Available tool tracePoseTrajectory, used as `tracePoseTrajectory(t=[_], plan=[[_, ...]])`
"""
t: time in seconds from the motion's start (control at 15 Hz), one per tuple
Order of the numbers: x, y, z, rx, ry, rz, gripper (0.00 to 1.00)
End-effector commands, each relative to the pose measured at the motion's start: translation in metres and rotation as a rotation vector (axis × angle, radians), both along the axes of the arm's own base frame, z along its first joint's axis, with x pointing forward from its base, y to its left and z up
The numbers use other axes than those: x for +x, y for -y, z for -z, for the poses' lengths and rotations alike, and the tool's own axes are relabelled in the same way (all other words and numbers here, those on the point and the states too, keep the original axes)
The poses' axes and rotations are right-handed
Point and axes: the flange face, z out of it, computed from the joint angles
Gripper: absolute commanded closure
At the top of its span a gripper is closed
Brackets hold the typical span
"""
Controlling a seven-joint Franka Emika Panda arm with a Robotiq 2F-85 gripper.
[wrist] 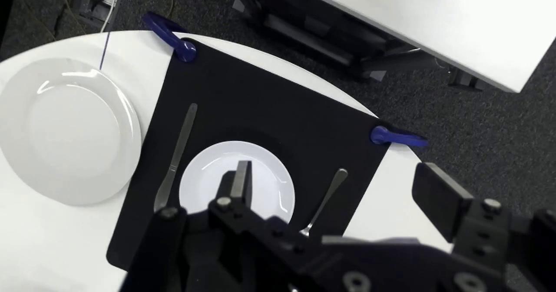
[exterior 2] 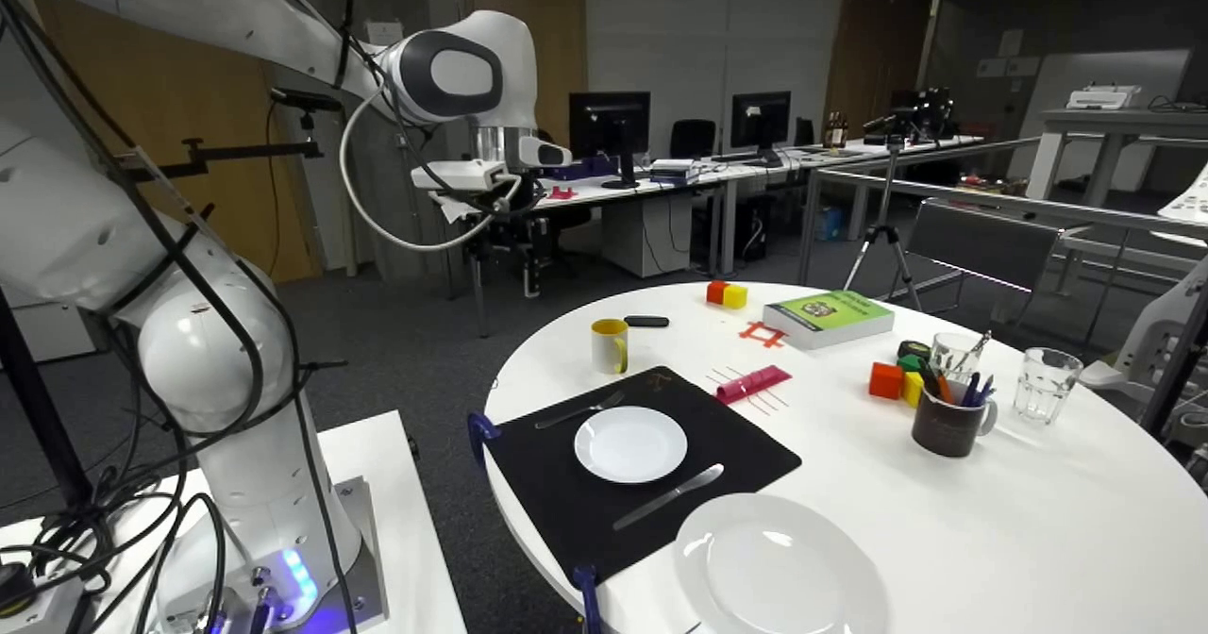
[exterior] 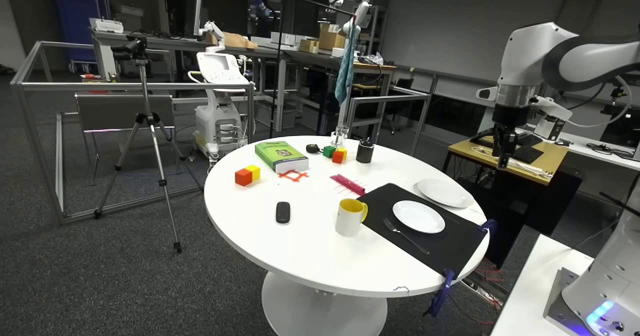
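The end effector (wrist: 332, 168) hangs high, spread and empty, near the worktop (wrist: 278, 66) edge, where blue clamps (wrist: 170, 37) presumably keep the black placemat (wrist: 260, 105) from sliding.

Round white table (exterior: 235, 201). In an exterior view: black mat (exterior: 452, 246) at right, two blue clamps (wrist: 168, 34) at its edge, large plate (exterior: 445, 192) beside its far side. White mug (exterior: 348, 222) left of mat, black handheld (exterior: 283, 212) farther left. Red and yellow blocks (exterior: 243, 177) at left, green book (exterior: 280, 152) beyond. Red square outline (exterior: 300, 174), magenta strip (exterior: 349, 185) mid-table. Far side: dark pen mug (exterior: 365, 154), block cluster (exterior: 338, 156), black round item (exterior: 312, 148), two glasses (exterior 2: 1045, 391).
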Motion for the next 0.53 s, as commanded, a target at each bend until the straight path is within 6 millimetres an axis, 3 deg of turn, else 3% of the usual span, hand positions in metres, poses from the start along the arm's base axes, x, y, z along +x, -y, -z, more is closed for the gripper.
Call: tracePoseTrajectory(t=[0.0, 0.2, 0.47], plan=[[0.017, -0.001, 0.037, 0.013, -0.030, -0.110, 0.00], [0.028, 0.001, 0.060, -0.025, -0.084, -0.137, 0.00], [0.023, -0.001, 0.069, -0.023, -0.120, -0.113, 0.00]])
